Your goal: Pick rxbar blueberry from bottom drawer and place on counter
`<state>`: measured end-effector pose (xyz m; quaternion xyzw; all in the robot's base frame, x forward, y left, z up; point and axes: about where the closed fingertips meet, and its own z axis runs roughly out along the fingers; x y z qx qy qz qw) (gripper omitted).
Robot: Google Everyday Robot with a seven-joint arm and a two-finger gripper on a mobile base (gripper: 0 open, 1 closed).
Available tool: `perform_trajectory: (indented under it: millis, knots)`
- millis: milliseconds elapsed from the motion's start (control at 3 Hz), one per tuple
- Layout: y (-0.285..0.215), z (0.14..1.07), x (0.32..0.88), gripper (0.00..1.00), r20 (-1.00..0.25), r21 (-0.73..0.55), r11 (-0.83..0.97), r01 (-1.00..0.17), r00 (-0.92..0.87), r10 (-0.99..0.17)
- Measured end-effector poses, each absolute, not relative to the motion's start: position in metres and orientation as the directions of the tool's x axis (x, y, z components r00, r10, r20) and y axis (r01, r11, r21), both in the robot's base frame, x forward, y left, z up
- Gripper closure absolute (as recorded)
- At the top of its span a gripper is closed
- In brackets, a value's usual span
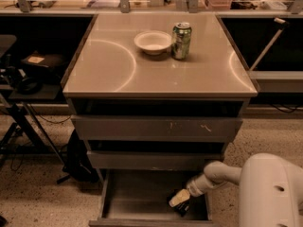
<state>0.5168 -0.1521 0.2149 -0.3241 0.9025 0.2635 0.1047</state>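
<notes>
**Gripper at the bar inside the bottom drawer**

1. The bottom drawer (132,200) stands extended from the cabinet, and its grey floor is visible. The middle drawer (151,160) and the top drawer (156,128) sit above it; the top drawer front carries scuff marks.
2. The rxbar blueberry (184,208) lies on the drawer floor in the right front part, close to the right wall. It shows as a small dark package, partly covered from above.
3. The white arm (220,173) reaches in from the lower right and slopes down into the drawer. The gripper (179,198) is at the bar, overlapping its upper end in this view. Whether it is clamped on the bar cannot be determined.
4. The counter (113,70) carries a white bowl (152,41) and a green soda can (181,40). Both stand upright towards the rear, with the can just beside the bowl on its right
</notes>
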Motion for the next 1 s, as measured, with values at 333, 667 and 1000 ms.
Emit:
perform_trajectory:
  millis: [333, 667, 1000]
  knots:
    - [-0.153, 0.182, 0.521, 0.00, -0.356, 0.425, 0.667, -0.612, -0.790, -0.499]
    - [-0.153, 0.186, 0.517, 0.00, -0.364, 0.404, 0.680, -0.612, -0.789, -0.494]
    - [-0.147, 0.158, 0.471, 0.00, -0.314, 0.388, 0.710, -0.588, -0.808, -0.498]
